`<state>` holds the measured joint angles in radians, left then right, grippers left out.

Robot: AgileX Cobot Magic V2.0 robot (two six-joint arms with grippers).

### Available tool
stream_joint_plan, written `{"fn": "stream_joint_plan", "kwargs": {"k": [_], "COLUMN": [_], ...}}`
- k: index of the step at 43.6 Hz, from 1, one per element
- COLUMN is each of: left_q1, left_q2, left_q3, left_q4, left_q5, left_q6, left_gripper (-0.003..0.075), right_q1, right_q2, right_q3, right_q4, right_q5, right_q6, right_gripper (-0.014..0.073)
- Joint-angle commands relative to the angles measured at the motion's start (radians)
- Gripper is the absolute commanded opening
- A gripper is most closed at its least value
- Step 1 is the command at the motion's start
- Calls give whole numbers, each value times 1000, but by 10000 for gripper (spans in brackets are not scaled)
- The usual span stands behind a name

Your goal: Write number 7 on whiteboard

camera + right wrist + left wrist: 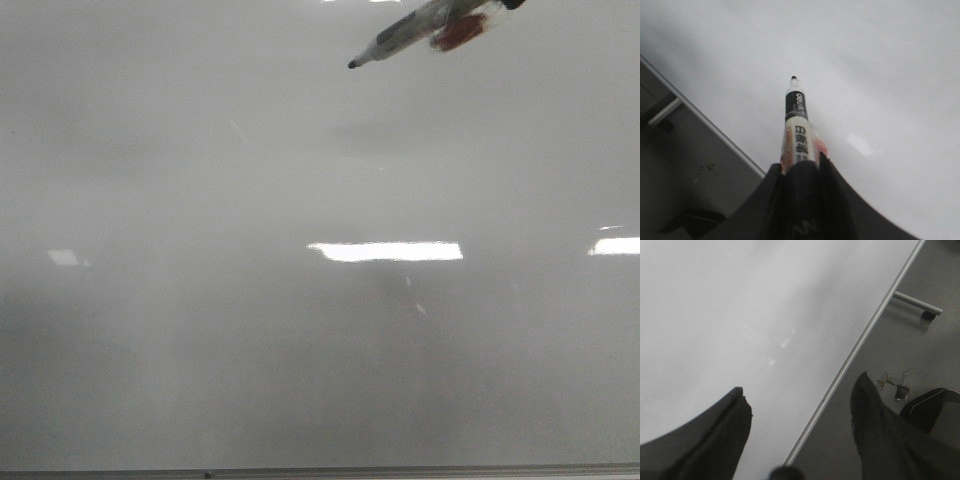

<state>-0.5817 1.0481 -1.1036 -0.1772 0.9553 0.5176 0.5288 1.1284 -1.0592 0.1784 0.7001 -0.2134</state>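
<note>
Right gripper point(800, 167): jaws clamped on a marker point(796, 125), barrel pinched between the two dark fingers, tip forward and uncapped. White barrel, black band near the nib, orange-red print on the label. In the front view you see the marker point(415, 32) coming in at the far edge of the board, right of centre, tip pointing left and slightly toward you. I can't tell whether the tip is touching the board or just off it.

Left gripper point(800, 405): jaws apart, nothing between them. It straddles the board's edge, one finger point(722, 427) over the board, the other over the floor side.

Surface: the whiteboard point(200, 330) fills the whole front view, glossy pale grey, lying flat as your worktop. A thin grey metal strip point(320, 471) runs along the near edge. There are bright rectangular glare patches point(385, 251) around mid-board, another at the right edge, and a small faint one toward the left edge, plus a few faint pale smudges on the surface.

Room: past the board's edge strip point(860, 345) the left wrist view shows a dull grey floor point(920, 355), a grey bar point(916, 303) ending in a dark foot, and a small bit of shiny debris point(894, 385). The right wrist view shows the same kind of strip point(705, 120) with floor beyond.

Number 7: not written yet. No black stroke shows anywhere on the board in any view.
</note>
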Motion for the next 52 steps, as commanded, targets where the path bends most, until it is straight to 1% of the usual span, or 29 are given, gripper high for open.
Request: {"fn": "stream_joint_plan", "kwargs": {"k": [1,5,10,15,29,37,41,48,52], "left_q1": [3,3,3,3,3,3,3,3,3], "left_q2": [-18,-18,-18,-18,-18,-18,-18,-18,-18], "left_q3": [-22,-22,-22,-22,-22,-22,-22,-22,-22], "left_q4": [-19,-21,-23,-23,-23,-23,-23,-23,-23], "left_q5": [-53,-60,-60,-60,-86,-88,-88,-88,-88], "left_q6": [-13,-13,-13,-13,-13,-13,-13,-13,-13], "left_gripper": [429,429,428,428,419,419,419,419,419], "right_q1": [-6,-15,-52,-67,-67,-85,-124,-214,-230], "right_q2": [2,28,60,88,165,189,186,177,161], "right_q3": [-23,-24,-25,-29,-30,-30,-30,-30,-30], "right_q4": [1,0,0,0,0,0,0,-11,-29], "right_q5": [-165,-234,-260,-267,-359,-364,-349,-271,-253], "right_q6": [19,72,114,115,115,115,115,113,111], "right_gripper": [-66,-66,-66,-66,-66,-66,-66,-66,-66]}}
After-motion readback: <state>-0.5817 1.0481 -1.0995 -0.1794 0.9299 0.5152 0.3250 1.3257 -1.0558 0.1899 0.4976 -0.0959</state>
